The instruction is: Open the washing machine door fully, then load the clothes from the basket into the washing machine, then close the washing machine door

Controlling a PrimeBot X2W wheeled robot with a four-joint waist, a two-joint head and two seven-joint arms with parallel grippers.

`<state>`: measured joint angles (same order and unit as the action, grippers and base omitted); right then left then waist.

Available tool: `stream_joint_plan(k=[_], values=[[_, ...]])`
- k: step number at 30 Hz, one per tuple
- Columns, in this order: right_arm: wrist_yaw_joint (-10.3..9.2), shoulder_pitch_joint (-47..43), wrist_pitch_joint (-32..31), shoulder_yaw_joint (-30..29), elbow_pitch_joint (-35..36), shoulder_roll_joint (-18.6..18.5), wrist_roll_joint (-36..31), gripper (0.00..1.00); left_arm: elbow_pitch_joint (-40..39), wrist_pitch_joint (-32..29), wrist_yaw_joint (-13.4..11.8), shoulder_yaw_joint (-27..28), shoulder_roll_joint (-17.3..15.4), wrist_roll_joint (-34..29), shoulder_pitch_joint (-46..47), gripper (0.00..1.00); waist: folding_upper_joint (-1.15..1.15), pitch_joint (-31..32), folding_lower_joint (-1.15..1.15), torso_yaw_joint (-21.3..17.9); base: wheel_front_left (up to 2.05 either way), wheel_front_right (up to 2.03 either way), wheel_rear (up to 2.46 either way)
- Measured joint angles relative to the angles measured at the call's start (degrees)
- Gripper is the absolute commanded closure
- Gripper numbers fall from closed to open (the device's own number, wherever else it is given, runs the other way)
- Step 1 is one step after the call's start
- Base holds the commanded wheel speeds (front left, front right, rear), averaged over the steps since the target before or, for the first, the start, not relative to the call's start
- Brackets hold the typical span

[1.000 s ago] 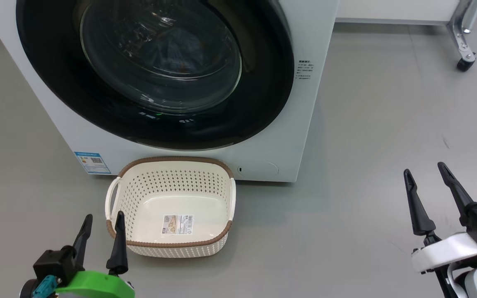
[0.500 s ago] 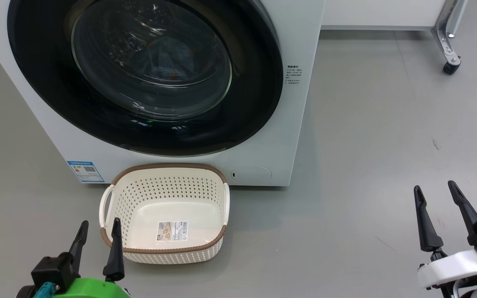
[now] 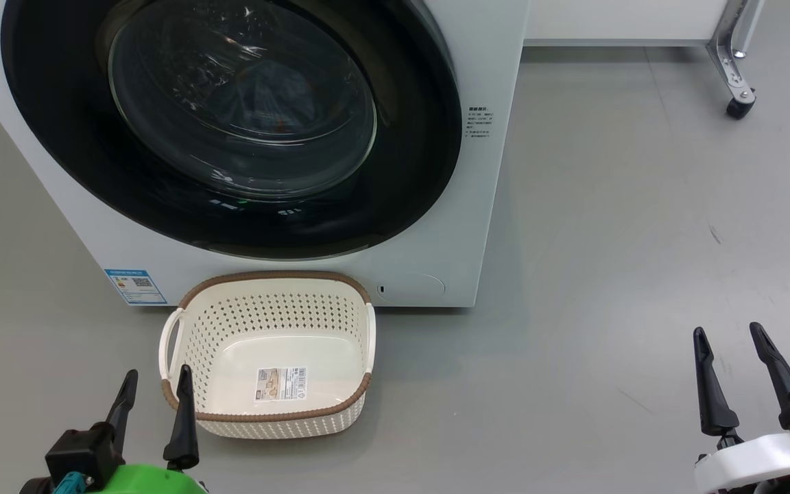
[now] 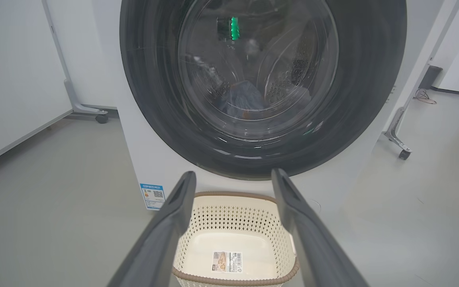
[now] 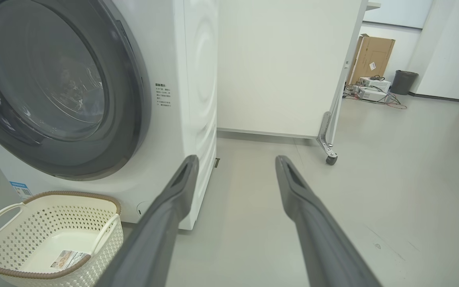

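Note:
The washing machine [image 3: 491,206] fills the upper left, and its round black-rimmed door [image 3: 409,171] lies shut against the front. Through the glass I see a dim bluish bundle, the clothes [image 4: 245,97], low in the drum. On the floor just in front stands the basket [image 3: 271,276], holding nothing but its label sticker. My left gripper [image 3: 157,374] is open at the basket's near left corner, above the floor. Open too is my right gripper [image 3: 726,331], far to the right over bare floor. The left wrist view looks between the fingers [image 4: 165,223] at the basket [image 4: 233,194] and door [image 4: 373,79].
A white panel on a metal leg with a caster [image 3: 738,106] stands behind the machine's right side. A cardboard box [image 5: 373,56], a dark bin [image 5: 405,81] and cables lie far back. Another castered frame [image 4: 102,117] stands left of the machine. Grey floor spreads to the right.
The head camera has shifted, sliding the whole scene left and slightly down. My right gripper has drawn back lower and rightward. Both grippers stay open; door and basket are unmoved.

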<state>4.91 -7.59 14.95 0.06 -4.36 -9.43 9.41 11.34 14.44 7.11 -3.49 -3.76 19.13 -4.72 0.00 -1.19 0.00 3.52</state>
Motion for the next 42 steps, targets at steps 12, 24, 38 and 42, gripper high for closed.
stream_joint_plan(k=[12, 24, 38, 42], values=[[0.35, 0.0, 0.0, -1.3, -0.8, 0.5, -0.6, 0.00, -0.1, 0.0, 0.0, 0.0, 0.0, -0.2, -0.1, 0.00, 0.00, -0.2, 0.00, 0.1, 0.00, 0.00, 0.00], [0.54, -0.8, -0.1, -0.9, -5.2, 3.6, -0.9, 1.00, 4.1, -0.3, 0.0, -0.6, 1.7, 0.2, -1.4, 1.00, 0.00, -0.2, 0.00, 0.2, 0.00, 0.00, 0.00], [0.57, 0.5, -3.5, -2.6, -7.0, 4.0, 10.2, 1.00, 3.8, -2.4, 0.0, -0.3, 1.8, 10.7, -1.2, 1.00, 0.00, 0.0, 0.00, -0.3, 0.00, 0.00, 0.00], [0.58, 0.8, -4.6, -2.7, -7.3, 4.1, 15.1, 1.00, 3.6, -3.4, 0.0, 0.0, 1.8, 14.0, -1.1, 1.00, 0.00, 0.0, 0.00, -0.5, 0.00, 0.00, 0.00]])
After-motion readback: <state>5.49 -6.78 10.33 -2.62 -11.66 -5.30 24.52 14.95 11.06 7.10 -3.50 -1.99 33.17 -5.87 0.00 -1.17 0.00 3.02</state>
